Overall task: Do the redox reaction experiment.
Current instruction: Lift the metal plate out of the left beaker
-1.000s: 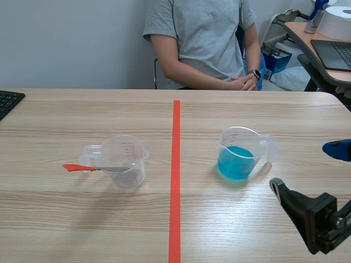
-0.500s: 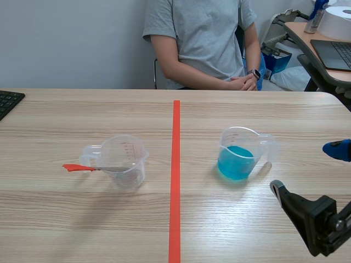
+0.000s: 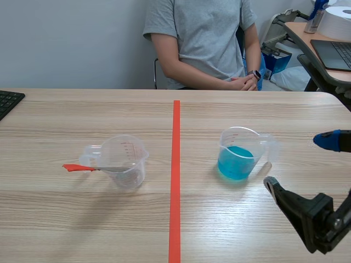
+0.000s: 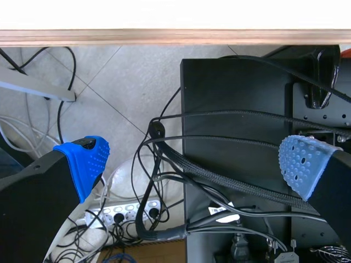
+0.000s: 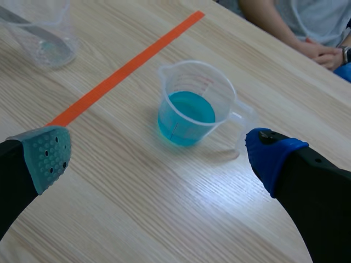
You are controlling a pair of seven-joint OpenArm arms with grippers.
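Nearest, the left tool (image 4: 194, 163) hangs below the bench's edge (image 4: 164, 37), its fingers spread wide and holding nothing. Under it are floor tiles, a black cabinet (image 4: 241, 109), tangled cables (image 4: 164, 181) and a power strip (image 4: 129, 211).

On the bench (image 3: 82, 219), the right tool (image 3: 299, 163) comes in low from 4 o'clock. It too is wide open and empty: one blue pad (image 3: 328, 141) is far out at 3 o'clock of the blue beaker, and the other finger (image 3: 274, 189) is nearer, at the beaker's 5 o'clock. Neither touches it. In the right wrist view the beaker stands ahead of the open fingers, apart from both.

The blue beaker (image 3: 237, 156) is a clear plastic measuring cup that stands upright, right of the orange tape line (image 3: 175, 164). Its handle points to 3 o'clock, and blue liquid (image 5: 186, 112) fills roughly its lower half.

Left of the line, at 9 o'clock from the blue beaker and well apart from it, stands a second clear measuring cup (image 3: 125, 161), also upright, with its handle at 9 o'clock. A metal spatula with a red grip (image 3: 79, 167) leans in it: the blade is down inside and the red end sticks out past the rim toward 9 o'clock. I cannot tell whether the cup holds any clear liquid.

Farther off, a black keyboard (image 3: 8, 101) sits at the bench's 10 o'clock edge. Across the bench at 12 o'clock sits a person in a grey shirt (image 3: 203, 44), hands clasped. At 2 o'clock, on another desk, are a laptop (image 3: 334, 52) and a white paper roll (image 3: 337, 22).
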